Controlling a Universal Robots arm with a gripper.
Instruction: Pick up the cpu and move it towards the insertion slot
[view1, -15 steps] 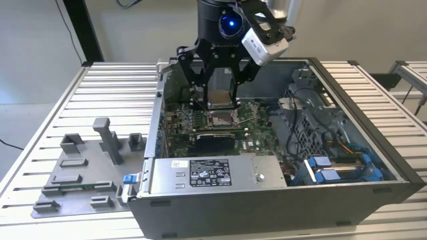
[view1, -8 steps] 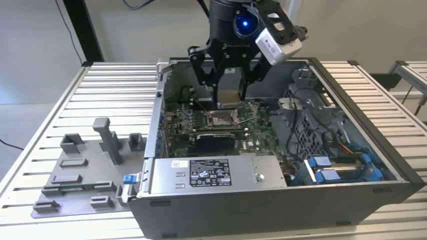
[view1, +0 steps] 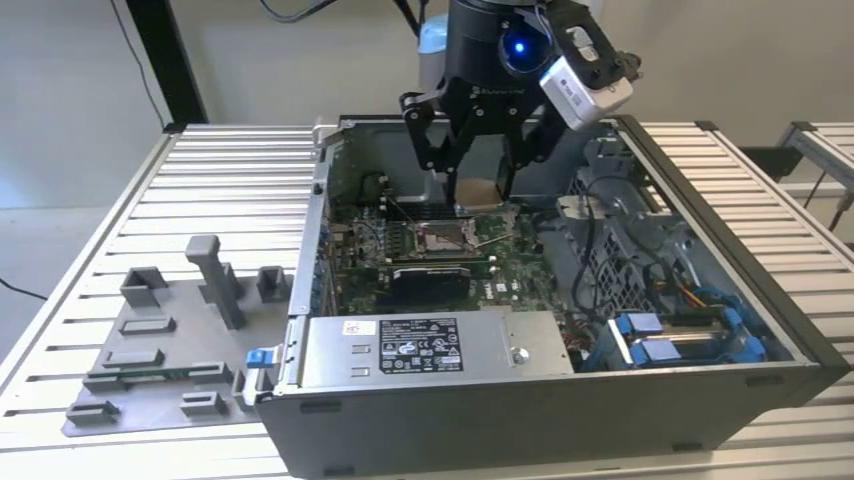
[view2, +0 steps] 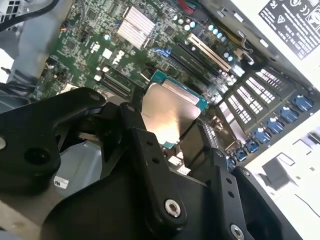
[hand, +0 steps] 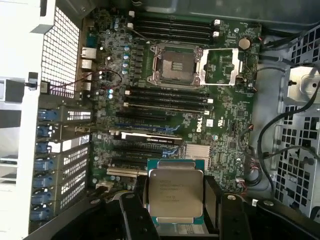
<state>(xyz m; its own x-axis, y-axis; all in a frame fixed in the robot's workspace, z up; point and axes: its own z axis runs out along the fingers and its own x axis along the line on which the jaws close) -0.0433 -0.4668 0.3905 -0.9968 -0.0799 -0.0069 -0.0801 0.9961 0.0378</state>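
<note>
cpu (hand: 175, 194) brushed metal, hand (hand: 175, 210) matt black

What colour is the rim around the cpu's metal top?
Teal-green, framing the silvery top of the cpu; clearest in the first wrist view.

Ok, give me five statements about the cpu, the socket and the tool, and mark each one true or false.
1. The tool holds the cpu between its fingers. True.
2. The cpu is already seated in the insertion slot. False: it is held above the motherboard, apart from the slot.
3. The insertion slot's metal frame is swung open. True, in the first wrist view.
4. The tool hangs over the gray fixture beside the computer case. False: in the exterior view it is over the open case.
5. The cpu's silvery metal top shows in both wrist views. True.
</note>
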